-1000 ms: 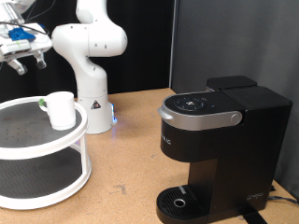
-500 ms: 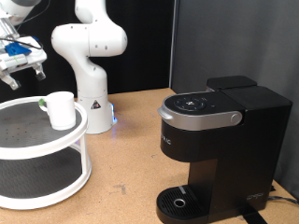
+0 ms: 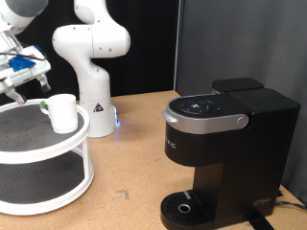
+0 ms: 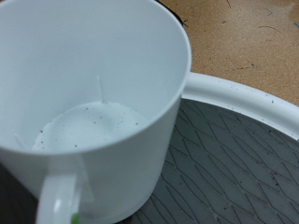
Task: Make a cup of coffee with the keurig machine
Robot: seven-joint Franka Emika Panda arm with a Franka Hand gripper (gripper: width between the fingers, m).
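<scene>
While the tool (image 3: 27, 81) hovers (fingers spread) beside it, the cup (image 3: 62, 112) stands upright, mouth upward.

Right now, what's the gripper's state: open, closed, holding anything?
Gripper: open, holding nothing, above the tiered stand, beside the cup.

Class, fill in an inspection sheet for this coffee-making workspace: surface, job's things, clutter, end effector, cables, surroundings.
Surface: wooden table; two-tier white round stand at the exterior view's left.
Job's things: white cup upright on the stand's top shelf, inside looks empty in the wrist view; black coffee machine, lid closed, nothing on its drip tray.
Clutter: nothing seen.
End effector: above and beside the cup, holding nothing.
Cables: one beside the machine.
Surroundings: black backdrop.
</scene>
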